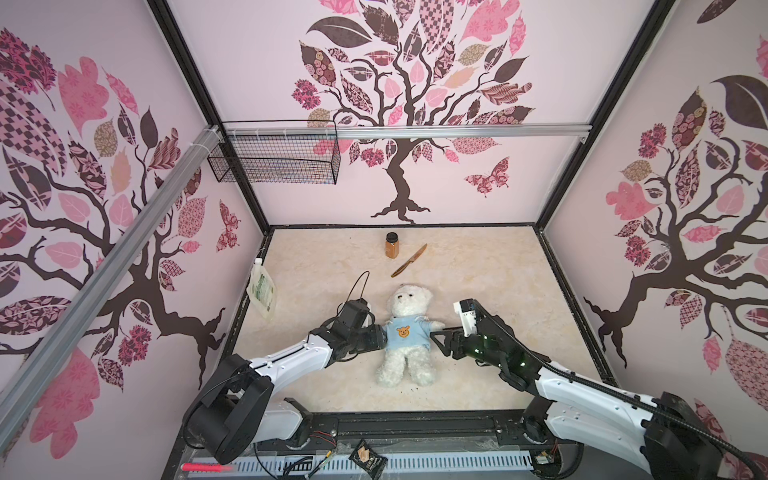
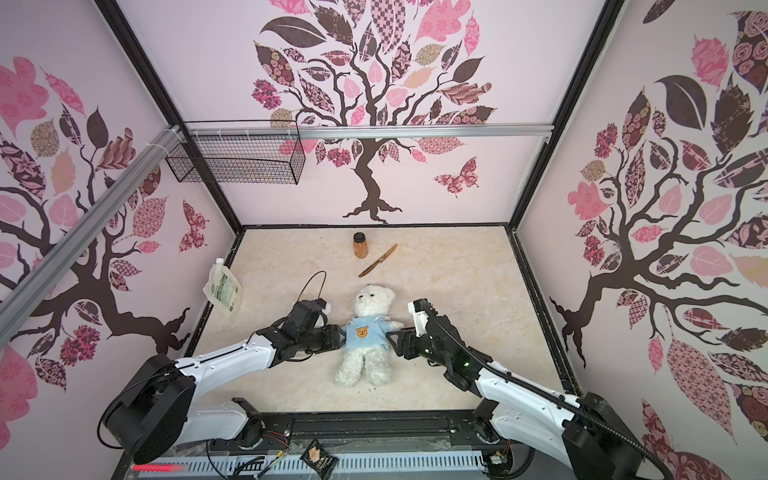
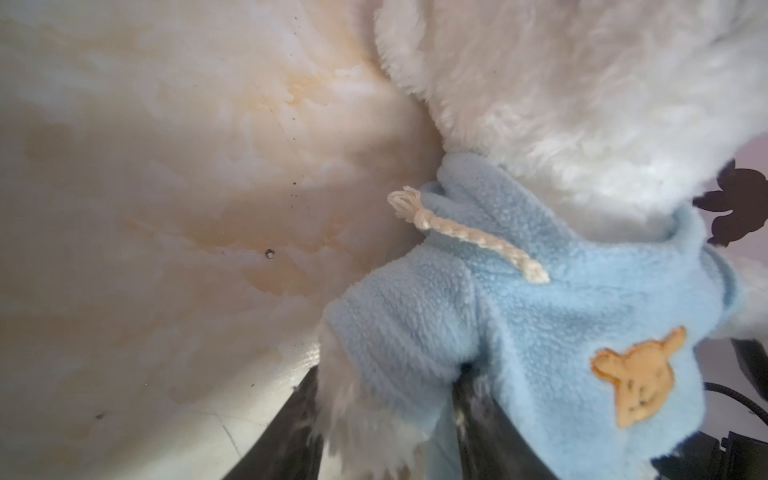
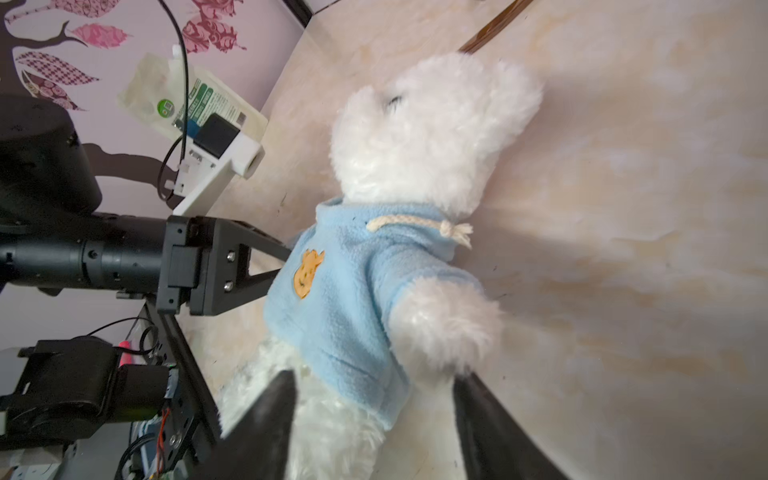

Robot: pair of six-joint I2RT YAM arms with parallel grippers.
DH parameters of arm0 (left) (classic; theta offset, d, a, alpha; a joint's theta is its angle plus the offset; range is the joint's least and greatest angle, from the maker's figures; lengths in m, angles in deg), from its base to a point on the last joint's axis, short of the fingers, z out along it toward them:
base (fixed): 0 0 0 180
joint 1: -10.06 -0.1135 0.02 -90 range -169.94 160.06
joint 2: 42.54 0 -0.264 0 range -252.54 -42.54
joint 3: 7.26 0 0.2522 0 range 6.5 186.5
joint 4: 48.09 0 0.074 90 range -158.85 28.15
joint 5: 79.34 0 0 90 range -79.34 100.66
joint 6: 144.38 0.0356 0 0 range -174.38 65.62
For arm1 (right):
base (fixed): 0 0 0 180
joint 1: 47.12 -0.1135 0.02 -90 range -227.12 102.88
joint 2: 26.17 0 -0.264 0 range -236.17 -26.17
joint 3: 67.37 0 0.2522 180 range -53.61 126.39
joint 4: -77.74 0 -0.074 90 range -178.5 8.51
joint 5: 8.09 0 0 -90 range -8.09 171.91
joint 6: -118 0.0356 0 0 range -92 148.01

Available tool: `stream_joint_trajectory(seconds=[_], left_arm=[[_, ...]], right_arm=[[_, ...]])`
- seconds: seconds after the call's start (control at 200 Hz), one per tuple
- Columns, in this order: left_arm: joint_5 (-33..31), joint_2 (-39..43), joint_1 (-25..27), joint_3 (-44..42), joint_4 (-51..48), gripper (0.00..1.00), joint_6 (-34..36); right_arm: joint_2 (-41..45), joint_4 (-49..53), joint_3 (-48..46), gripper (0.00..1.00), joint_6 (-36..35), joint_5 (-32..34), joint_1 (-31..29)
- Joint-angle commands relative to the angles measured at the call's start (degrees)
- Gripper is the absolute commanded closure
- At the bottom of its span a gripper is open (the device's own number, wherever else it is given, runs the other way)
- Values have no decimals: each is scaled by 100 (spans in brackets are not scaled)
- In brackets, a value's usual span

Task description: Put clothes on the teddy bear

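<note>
The white teddy bear [image 1: 409, 301] [image 2: 374, 300] lies on its back mid-table, head toward the back wall. It wears a light blue shirt [image 1: 405, 336] [image 2: 365, 335] with a tan bear-face print. My left gripper [image 1: 382, 337] [image 2: 341, 337] [image 3: 386, 378] is part open round the sleeved arm [image 3: 374, 332] on the left side of both top views; both fingers press into fur and fleece. My right gripper [image 1: 436, 343] [image 2: 392, 340] [image 4: 374, 376] stands open at the bear's other side. Its fingers straddle the shirt hem [image 4: 374, 399] below the free furry arm [image 4: 449, 324] without pinching anything.
Behind the bear stand a brown spice jar [image 1: 392, 245] and a wooden knife [image 1: 409, 260]. A white pouch [image 1: 262, 289] leans on the left wall. A wire basket [image 1: 274, 160] hangs from the rail above. A dark packet [image 1: 368, 455] lies on the front rail.
</note>
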Motion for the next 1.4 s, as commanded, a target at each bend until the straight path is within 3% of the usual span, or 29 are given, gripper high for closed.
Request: stream_joint_trajectory(seconds=[0.0,0.175,0.47,0.55,0.63,0.71,0.755,0.925,1.045,1.13,1.25,1.395], left_arm=[[82,209,0,-69,158,48,68],[107,331,87,-171,192,48,-10],[66,42,503,-167,465,47,-139],[103,-89,600,-149,540,47,-161],[151,-164,629,-169,591,47,-192],[83,-104,621,-122,506,44,-159],[-30,12,613,-57,369,41,-106],[-571,749,408,-5,-122,31,55],[-690,1249,-188,-185,-285,30,79],[-702,1600,-582,-253,-398,30,57],[-825,2007,-958,-282,-510,29,-59],[-690,2257,-1446,-339,-625,29,-242]], right_arm=[[-169,-110,-52,15,578,-269,118],[-654,-707,-115,13,1462,-760,110],[-2017,-2153,-182,14,2049,-1134,-1],[-2374,-2571,-59,19,2012,-1140,-70],[-2549,-2884,19,35,1855,-1080,-71],[-2436,-2450,197,58,1345,-772,-43],[-2264,-2006,331,66,909,-496,6],[-1336,-175,1049,80,-1170,1031,92],[-1051,679,1651,82,-2419,1952,-51],[-1145,1001,1973,82,-3394,3190,-578],[-1668,944,2252,82,-4487,4651,-1331],[-2617,462,2342,80,-5478,5763,-2157]])
